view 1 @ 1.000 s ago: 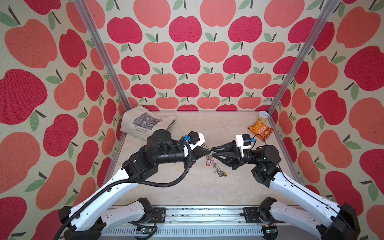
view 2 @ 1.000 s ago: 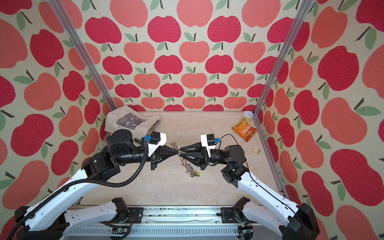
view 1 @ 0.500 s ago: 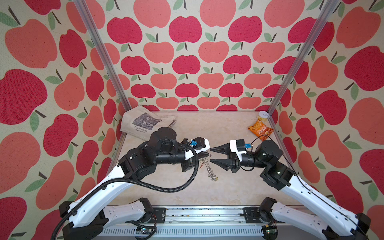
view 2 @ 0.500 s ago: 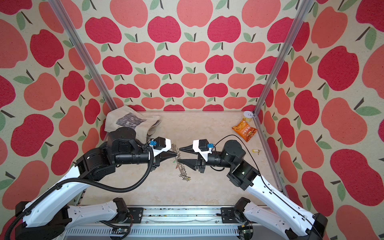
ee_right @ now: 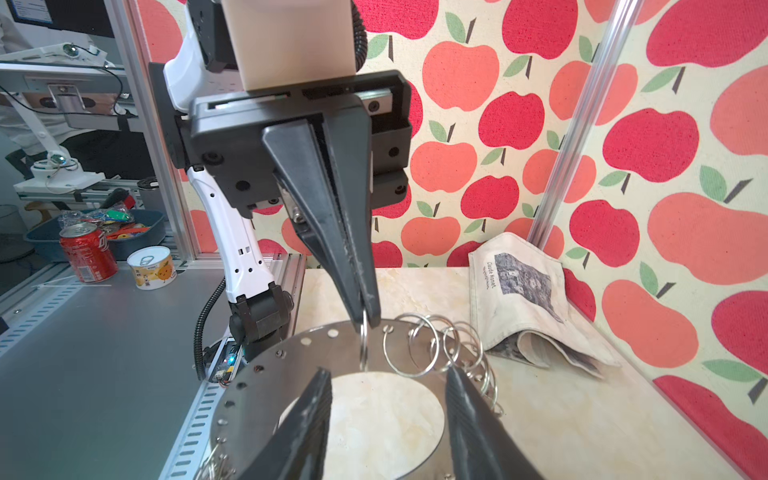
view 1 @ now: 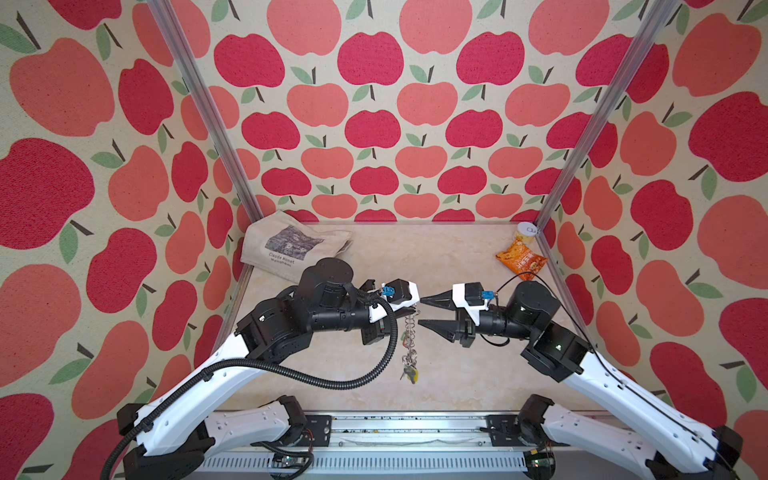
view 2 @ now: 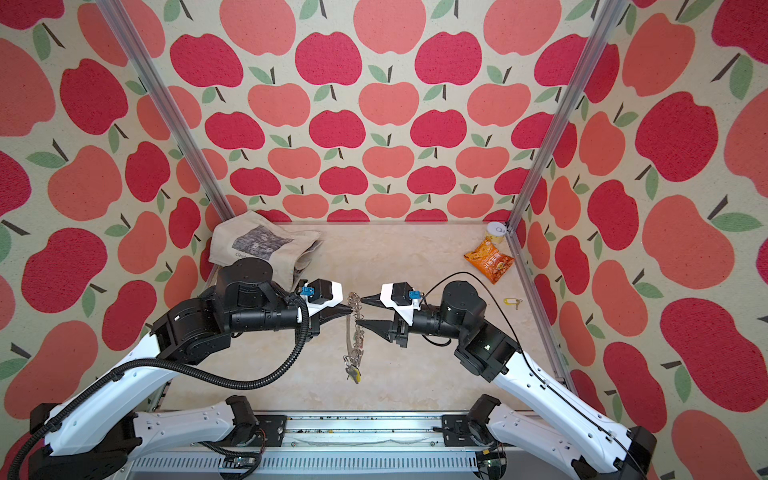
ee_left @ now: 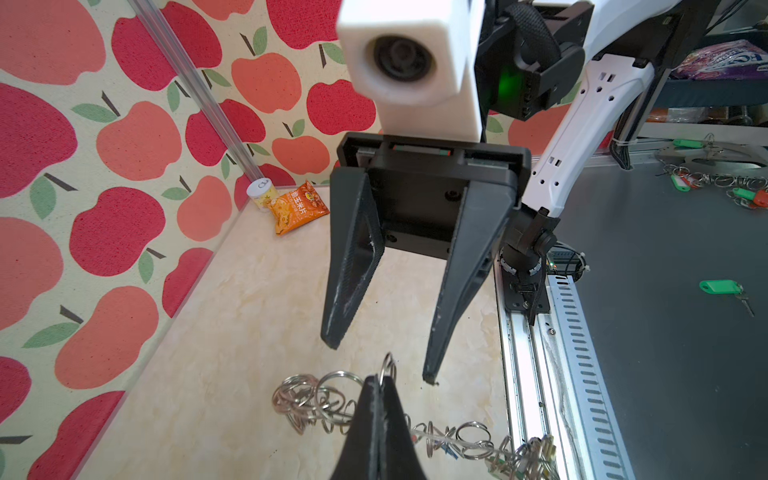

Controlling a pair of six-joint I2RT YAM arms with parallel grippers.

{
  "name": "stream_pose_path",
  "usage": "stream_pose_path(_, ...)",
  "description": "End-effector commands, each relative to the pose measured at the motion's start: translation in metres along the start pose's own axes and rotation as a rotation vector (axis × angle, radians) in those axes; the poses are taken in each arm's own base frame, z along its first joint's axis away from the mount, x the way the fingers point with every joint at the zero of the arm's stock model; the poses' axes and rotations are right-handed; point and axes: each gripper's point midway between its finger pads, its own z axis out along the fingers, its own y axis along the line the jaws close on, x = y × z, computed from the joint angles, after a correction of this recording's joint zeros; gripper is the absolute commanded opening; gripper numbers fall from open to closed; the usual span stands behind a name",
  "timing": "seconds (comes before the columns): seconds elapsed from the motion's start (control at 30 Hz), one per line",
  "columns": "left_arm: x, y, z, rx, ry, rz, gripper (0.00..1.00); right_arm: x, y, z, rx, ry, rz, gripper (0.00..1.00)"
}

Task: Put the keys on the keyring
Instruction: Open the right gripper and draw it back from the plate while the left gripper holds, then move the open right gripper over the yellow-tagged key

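The keyring point(view 1: 409, 332) hangs edge-on from my left gripper point(view 1: 417, 306), which is shut on one wire loop point(ee_right: 363, 345) at its rim. In the right wrist view its grey plate point(ee_right: 291, 361) with the wide hole faces me. Keys point(view 1: 409, 374) with yellow and green tags dangle at its low end, also in the other top view point(view 2: 353, 372). My right gripper point(view 1: 420, 311) is open just right of the ring, its fingers apart and holding nothing. A yellow-tagged key point(view 2: 512, 301) lies on the table near the right wall.
A printed cloth bag point(view 1: 291, 245) lies at the back left. An orange snack packet point(view 1: 521, 262) and a small can point(view 1: 527, 232) sit in the back right corner. Outside the cell, a green-tagged key point(ee_left: 721, 286) lies on a dark table.
My right gripper's jaws have spread apart and come off the keyring. The left gripper keeps its grip, and the ring now hangs from it alone.
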Motion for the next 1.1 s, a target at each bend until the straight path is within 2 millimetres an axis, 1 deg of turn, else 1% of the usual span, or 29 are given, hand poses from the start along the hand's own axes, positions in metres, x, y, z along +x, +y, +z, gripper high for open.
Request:
stream_pose_path(0.0, -0.017, 0.008, -0.006, -0.063, -0.095, -0.002, 0.00, 0.003, -0.013, -0.008, 0.105, 0.047, -0.006, 0.56)
stream_pose_path(0.07, -0.014, 0.010, -0.004, -0.077, -0.103, -0.012, 0.00, 0.008, -0.020, -0.009, 0.141, 0.067, 0.005, 0.61)
stream_pose_path(0.13, -0.010, 0.011, -0.001, -0.084, -0.110, -0.021, 0.00, 0.013, -0.025, -0.010, 0.167, 0.082, 0.025, 0.63)
stream_pose_path(0.43, -0.007, 0.019, -0.005, -0.108, -0.154, -0.061, 0.00, 0.014, -0.025, -0.005, 0.134, 0.057, 0.032, 0.63)
stream_pose_path(0.57, -0.005, 0.022, -0.007, -0.122, -0.159, -0.074, 0.00, 0.017, -0.032, -0.005, 0.153, 0.067, 0.045, 0.64)
stream_pose_path(0.67, -0.003, 0.022, -0.008, -0.123, -0.161, -0.075, 0.00, 0.023, -0.046, -0.009, 0.214, 0.090, 0.067, 0.65)
stream_pose_path(0.77, -0.002, 0.023, -0.008, -0.121, -0.162, -0.077, 0.00, 0.031, -0.070, -0.019, 0.332, 0.115, 0.110, 0.68)
stream_pose_path(0.83, -0.001, 0.023, -0.008, -0.122, -0.163, -0.079, 0.00, 0.038, -0.091, -0.030, 0.445, 0.142, 0.139, 0.73)
stream_pose_path(0.97, 0.003, 0.025, -0.007, -0.120, -0.164, -0.113, 0.00, 0.060, -0.122, -0.050, 0.618, 0.210, 0.198, 0.80)
stream_pose_path(1.07, 0.005, 0.026, -0.007, -0.118, -0.166, -0.122, 0.00, 0.079, -0.148, -0.074, 0.778, 0.268, 0.258, 0.85)
